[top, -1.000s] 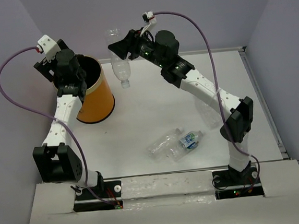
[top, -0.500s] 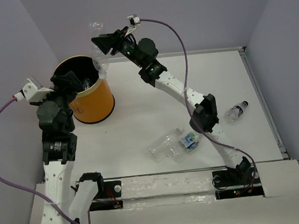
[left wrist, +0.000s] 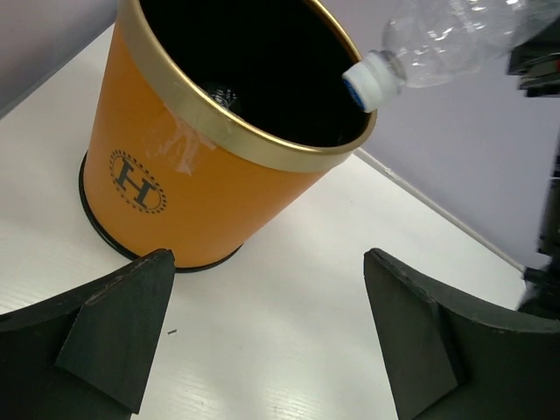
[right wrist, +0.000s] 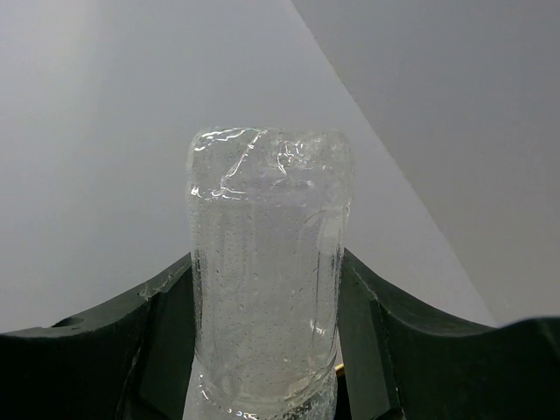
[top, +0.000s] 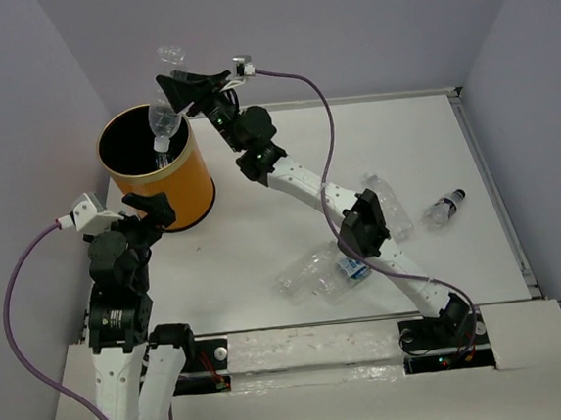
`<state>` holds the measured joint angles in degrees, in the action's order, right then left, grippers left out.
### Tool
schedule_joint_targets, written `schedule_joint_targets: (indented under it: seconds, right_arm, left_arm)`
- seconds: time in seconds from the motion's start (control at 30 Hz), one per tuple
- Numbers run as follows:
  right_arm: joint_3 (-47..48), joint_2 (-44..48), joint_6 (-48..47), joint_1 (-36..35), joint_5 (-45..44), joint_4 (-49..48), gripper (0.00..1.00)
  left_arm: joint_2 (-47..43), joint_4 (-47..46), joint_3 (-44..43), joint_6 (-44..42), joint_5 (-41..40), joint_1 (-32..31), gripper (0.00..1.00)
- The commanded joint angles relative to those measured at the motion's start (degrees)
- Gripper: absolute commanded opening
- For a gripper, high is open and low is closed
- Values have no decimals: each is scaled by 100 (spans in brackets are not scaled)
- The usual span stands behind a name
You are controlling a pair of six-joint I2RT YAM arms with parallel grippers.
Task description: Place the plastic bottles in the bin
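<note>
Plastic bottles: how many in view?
6: held bottle in right claw over the bin; clear bottle and labelled bottle mid-table; second clear bottle and dark-capped bottle further right; another clear bottle inside the bin. Bin may hide more.

Top camera looks down from behind the arms. Left wrist camera, near, faces the bin [left wrist: 188, 188] beyond left gripper [left wrist: 267, 262], shared overhead. Right wrist camera closely faces bottle [right wrist: 262, 201].

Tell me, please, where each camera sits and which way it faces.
Top external: above and behind the arms, looking down at the table; both arms show.
Left wrist: on the left gripper, facing the bin; its open fingers show.
Right wrist: on the right gripper, facing the wall along the held bottle; fingers flank it.
Shared: top and left wrist views both show that bottle cap-down over the bin.
</note>
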<state>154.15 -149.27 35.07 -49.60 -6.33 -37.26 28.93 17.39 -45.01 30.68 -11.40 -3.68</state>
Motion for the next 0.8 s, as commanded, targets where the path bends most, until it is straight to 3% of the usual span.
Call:
schedule_joint_targets:
  seconds: [0.0, 0.1, 0.17, 0.3, 0.4, 0.6, 0.7, 0.77]
  right_arm:
    - [37, -260, -272, 12, -387, -397, 32]
    - [-42, -331, -483, -41, -220, -309, 33]
    - [-95, -331, -746, -41, -98, -221, 40]
    - [-376, -129, -1159, -93, 114, -151, 81]
    - [-351, 47, -1257, -146, 315, 139, 94]
    - [-1200, 1247, -1520, -146, 518, 640, 97]
    - [-2789, 2223, -1775, -146, 440, 772, 97]
    - [-4396, 3348, -1802, -15, 309, 790, 91]
  left_arm:
    - [-265, 309, -157, -88, 479, -45, 99]
    - [-274, 362, -174, -255, 1006, -62, 99]
    - [-195, 493, -262, -342, 1357, -71, 99]
    - [-229, 687, -446, -492, 1702, -71, 99]
    - [-238, 783, -464, -641, 1991, -62, 99]
    - [-98, 679, -236, -905, 3053, -71, 99]
    - [86, 302, 36, -801, 3712, -71, 99]
    - [175, -136, 317, -556, 4468, -89, 99]
